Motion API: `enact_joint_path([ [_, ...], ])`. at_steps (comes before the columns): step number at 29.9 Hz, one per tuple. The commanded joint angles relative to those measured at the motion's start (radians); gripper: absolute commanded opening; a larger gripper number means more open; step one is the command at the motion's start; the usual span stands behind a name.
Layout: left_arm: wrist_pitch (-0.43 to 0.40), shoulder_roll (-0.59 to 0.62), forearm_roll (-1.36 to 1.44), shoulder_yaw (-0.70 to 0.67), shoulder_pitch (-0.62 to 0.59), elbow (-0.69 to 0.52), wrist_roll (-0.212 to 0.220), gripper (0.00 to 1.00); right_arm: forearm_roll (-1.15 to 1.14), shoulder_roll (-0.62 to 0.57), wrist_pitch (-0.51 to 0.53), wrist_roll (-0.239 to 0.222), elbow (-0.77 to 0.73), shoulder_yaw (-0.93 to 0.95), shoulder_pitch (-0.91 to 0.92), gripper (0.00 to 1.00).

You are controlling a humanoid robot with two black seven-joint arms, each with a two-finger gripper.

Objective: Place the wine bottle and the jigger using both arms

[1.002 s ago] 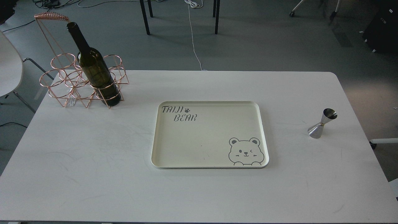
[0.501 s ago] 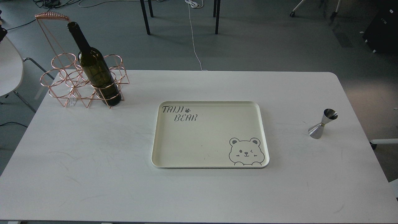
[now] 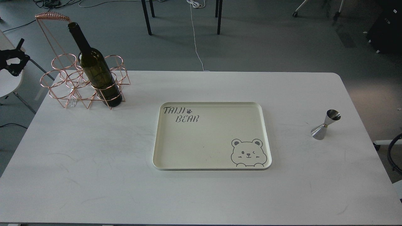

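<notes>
the wine bottle [image 3: 95,67] stands upright in the front right ring of a copper wire rack [image 3: 78,81] at the table's far left corner, its dark neck rising beside the rack's tall handle. the jigger [image 3: 326,124] stands on its wider cone near the right edge of the table, well apart from the bottle. between them lies a cream tray [image 3: 212,166], bare inside, with nothing between either thing and it. the left gripper [image 3: 14,61] shows only as a small dark shape at the left edge, off the table and apart from the rack; whether its jaws are parted or holding anything cannot be told. a black cable loop [image 3: 392,155] curves in at the right edge. the white table [image 3: 94,175] is faintly scuffed. beyond it, grey floor, cables and dark table legs. the tray reads "taiji bear" beside a paw print, with a winking bear drawn in its near right corner.
</notes>
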Motion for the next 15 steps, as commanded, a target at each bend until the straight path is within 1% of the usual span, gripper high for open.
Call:
enact_joint_path([
  [1,0.0,-0.017,-0.031,-0.03,0.013,-0.01,-0.002,0.99,0.0,0.032,0.0,0.001,-0.001,0.006,-0.008,1.0],
  [6,0.0,-0.051,-0.068,-0.07,0.029,-0.011,0.0,0.99,0.0,0.069,0.0,0.012,-0.001,0.007,-0.008,1.0],
  [12,0.0,-0.071,-0.067,-0.097,0.082,-0.016,0.0,0.99,-0.011,0.065,0.0,0.011,0.004,-0.017,-0.008,1.0],
  [15,0.0,-0.068,-0.065,-0.123,0.097,-0.042,-0.003,0.99,-0.011,0.057,0.0,0.009,0.004,-0.028,-0.005,1.0],
])
